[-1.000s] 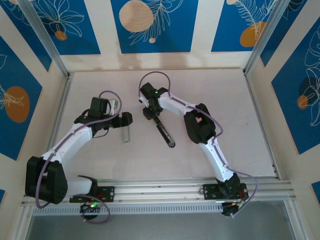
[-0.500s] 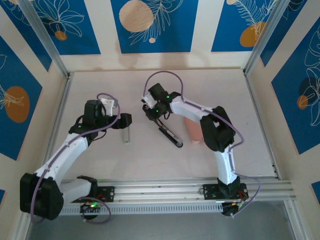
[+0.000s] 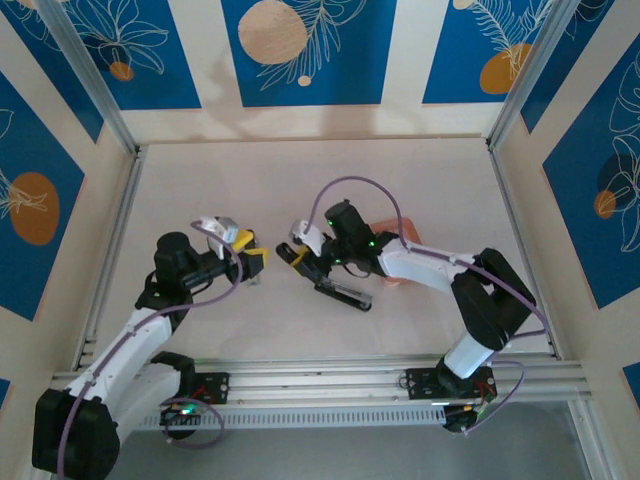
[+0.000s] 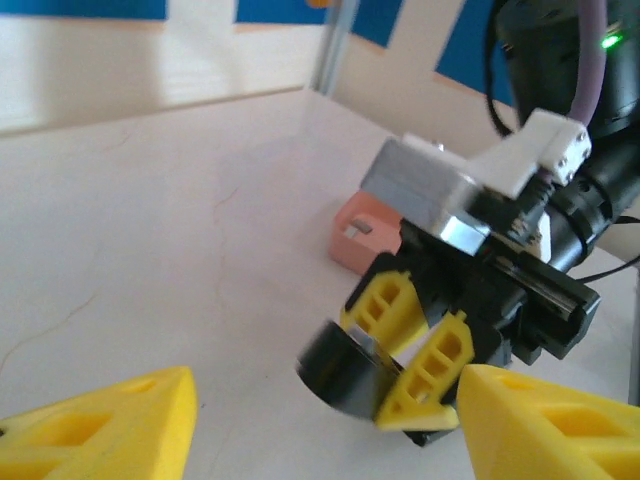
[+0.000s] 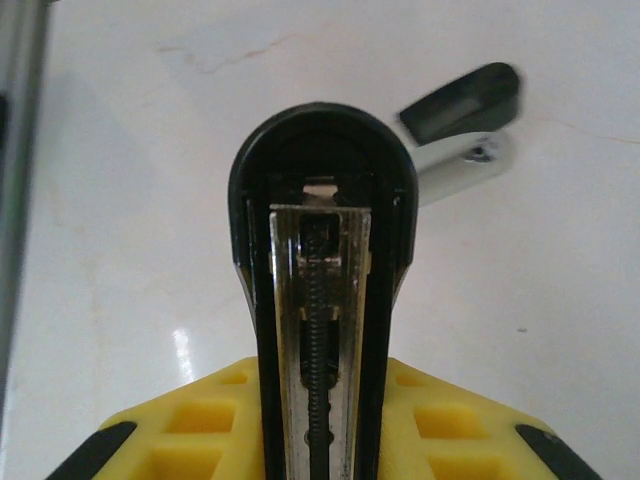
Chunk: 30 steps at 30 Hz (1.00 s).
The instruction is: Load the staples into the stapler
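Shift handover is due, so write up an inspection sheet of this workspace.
Surface: pale beige tabletop, faintly scuffed.
Job's things: black stapler, metal magazine open, spring showing; salmon-pink rectangular tray, contents too small to tell.
Clutter: small black-and-grey object past the stapler's nose, unidentifiable.
Grippers: left gripper open, empty; right gripper shut on stapler.
Cables: purple cables in loose loops.
Surroundings: blue-and-cream patterned walls, aluminium frame rails.

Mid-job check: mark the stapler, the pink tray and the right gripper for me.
stapler [image 5: 320, 250]: right wrist view, on its open metal channel.
pink tray [image 4: 350, 242]: left wrist view, on its visible near corner.
right gripper [image 4: 408, 345]: left wrist view, midway between its yellow fingertips, which clamp the stapler.
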Each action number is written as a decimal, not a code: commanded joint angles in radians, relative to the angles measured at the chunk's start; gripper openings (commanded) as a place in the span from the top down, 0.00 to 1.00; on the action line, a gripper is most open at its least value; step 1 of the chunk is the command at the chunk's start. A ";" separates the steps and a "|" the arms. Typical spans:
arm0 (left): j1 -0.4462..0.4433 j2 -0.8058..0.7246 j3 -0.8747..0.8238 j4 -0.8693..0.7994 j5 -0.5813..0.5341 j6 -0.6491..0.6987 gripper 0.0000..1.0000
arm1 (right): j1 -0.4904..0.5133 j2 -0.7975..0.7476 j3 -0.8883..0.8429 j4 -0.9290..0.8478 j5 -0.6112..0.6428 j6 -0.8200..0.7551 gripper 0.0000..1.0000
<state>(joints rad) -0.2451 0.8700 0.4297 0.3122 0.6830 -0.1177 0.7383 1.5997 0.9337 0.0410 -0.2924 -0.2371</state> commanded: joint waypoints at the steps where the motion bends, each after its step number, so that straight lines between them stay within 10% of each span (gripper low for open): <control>1: -0.006 0.017 -0.061 0.272 0.163 0.042 0.32 | 0.006 -0.077 -0.085 0.247 -0.177 -0.121 0.76; 30: -0.198 0.132 0.003 0.099 0.280 0.348 0.55 | 0.013 -0.128 -0.172 0.364 -0.331 -0.041 0.76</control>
<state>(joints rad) -0.4232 0.9985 0.3977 0.4210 0.9257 0.1947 0.7452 1.5143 0.7624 0.3511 -0.5892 -0.2928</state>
